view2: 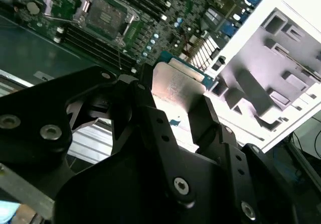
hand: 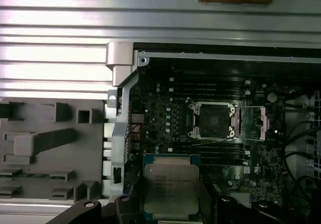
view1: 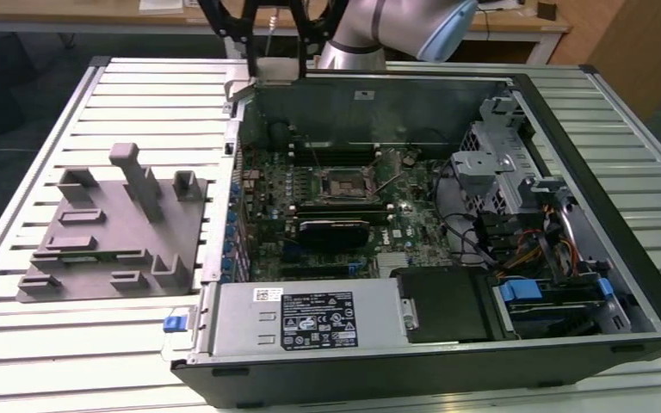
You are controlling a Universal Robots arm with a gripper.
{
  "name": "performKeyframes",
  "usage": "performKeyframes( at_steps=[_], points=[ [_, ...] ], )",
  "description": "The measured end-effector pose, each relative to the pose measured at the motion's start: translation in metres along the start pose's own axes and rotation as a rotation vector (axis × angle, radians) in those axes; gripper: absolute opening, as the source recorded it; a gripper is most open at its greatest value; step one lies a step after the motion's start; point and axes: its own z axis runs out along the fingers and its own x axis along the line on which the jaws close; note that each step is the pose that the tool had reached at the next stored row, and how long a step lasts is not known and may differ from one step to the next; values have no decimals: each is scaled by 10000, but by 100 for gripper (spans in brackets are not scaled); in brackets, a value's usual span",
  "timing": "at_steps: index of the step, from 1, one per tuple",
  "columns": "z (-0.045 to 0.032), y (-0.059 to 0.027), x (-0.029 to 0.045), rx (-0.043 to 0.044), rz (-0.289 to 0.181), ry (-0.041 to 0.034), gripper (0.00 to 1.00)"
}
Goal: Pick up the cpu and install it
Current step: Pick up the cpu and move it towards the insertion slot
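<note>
Computer case (view1: 606, 284) lies open on the slatted metal surface (view1: 32, 370). At the near end of the case sits a silver box with a label (view1: 307, 318), and a black box (view1: 446, 301) sits just beside it.

In the middle of the case lies the green board (view1: 307, 194). The square socket (view1: 344, 182) on the board is open and bare, and it shows in both wrist views as well (hand: 213, 119) (view2: 105, 15).

Just beside the case, on the exterior view's left, the grey fixture (view1: 113, 224) rests on the surface.

At the far end of the case the gripper (view1: 276, 60) is closed on the cpu (view1: 275, 72). One black finger (view2: 145, 118) presses on each side of the chip. The cpu (hand: 170, 184) hangs in the air over the case and does not touch the board. Its silver top faces the camera in the first wrist view, with a green edge around it. In the second wrist view the cpu (view2: 173, 86) sits between the fingers with the board far below it.

Past the far end of the case, the grey robot arm (view1: 394, 30) goes up from the gripper
</note>
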Motion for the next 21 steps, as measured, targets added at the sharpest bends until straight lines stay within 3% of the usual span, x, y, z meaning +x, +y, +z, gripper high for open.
performKeyframes(
  at_steps=[7, 13, 21],
  points=[
    [125, 7, -212, 0, 2, 0, 53],
    [211, 25, -291, 4, 1, 1, 53],
    [296, 120, -538, 3, 1, -1, 53]
  ],
)
